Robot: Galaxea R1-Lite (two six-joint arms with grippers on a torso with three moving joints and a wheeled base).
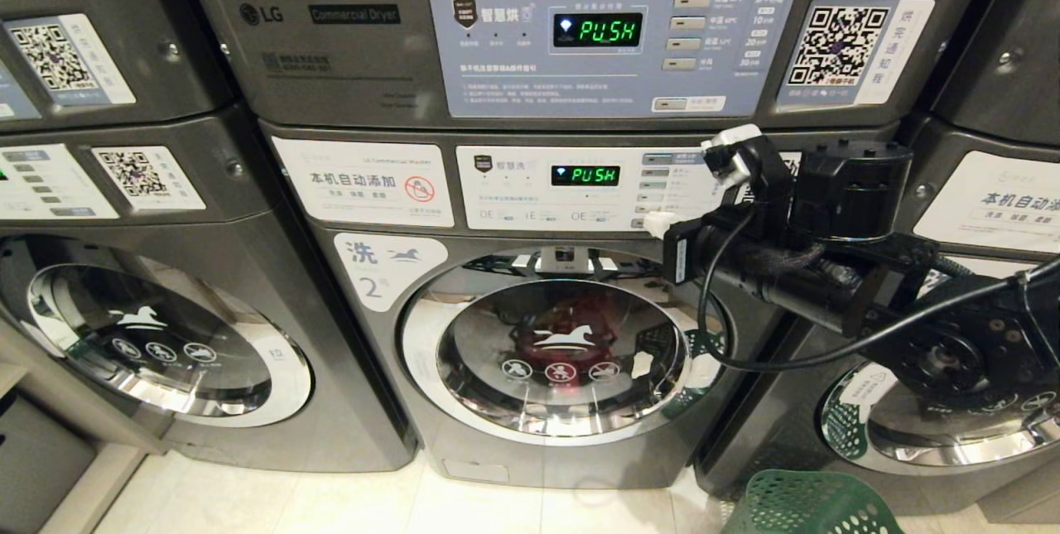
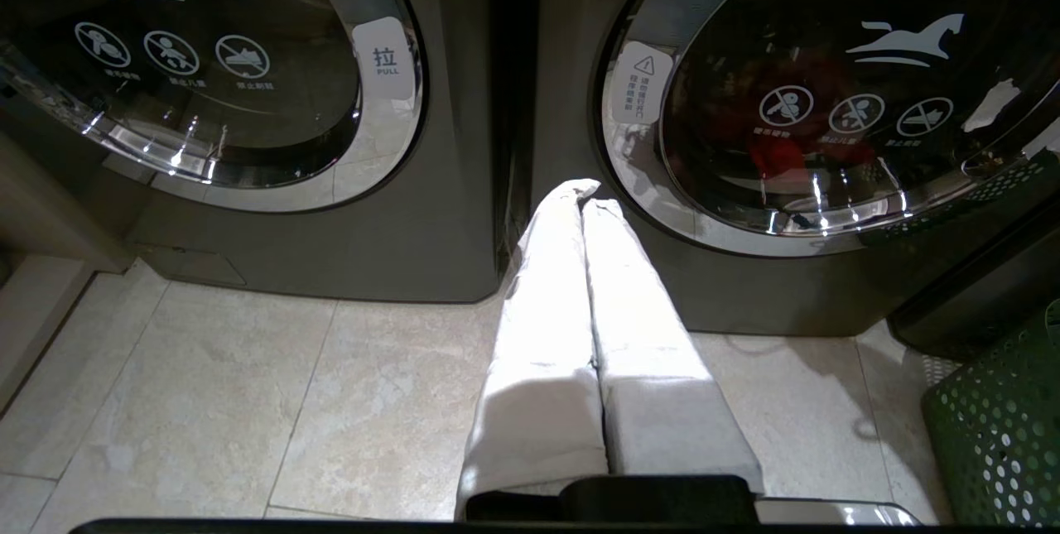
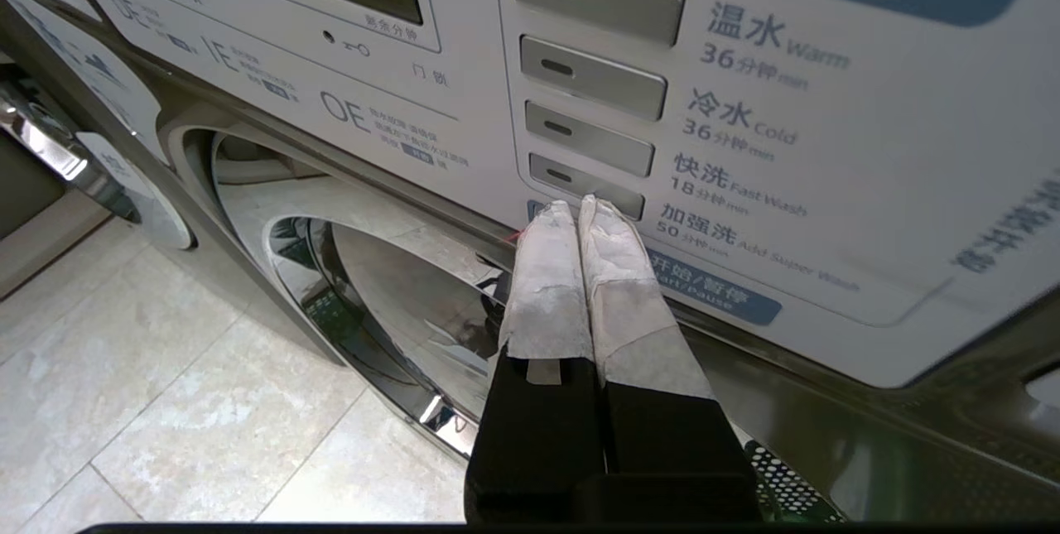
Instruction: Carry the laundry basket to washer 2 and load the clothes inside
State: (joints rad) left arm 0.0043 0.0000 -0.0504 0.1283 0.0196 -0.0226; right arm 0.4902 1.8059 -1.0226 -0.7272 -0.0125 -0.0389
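Right gripper [image 3: 580,207] raised, fingers pressed together; left gripper [image 2: 582,190] likewise closed

The head view looks forward and slightly down at washer 2 [image 1: 546,327] from fairly near, taking in its control panel [image 1: 580,186] and the dryer above. The left wrist view looks down from well above the floor [image 2: 248,401], facing the gap between two washer doors, and shares washer 2's round door [image 2: 828,103] with the head view. The right wrist view is very close to the same control panel [image 3: 704,128], probably angled slightly downward.
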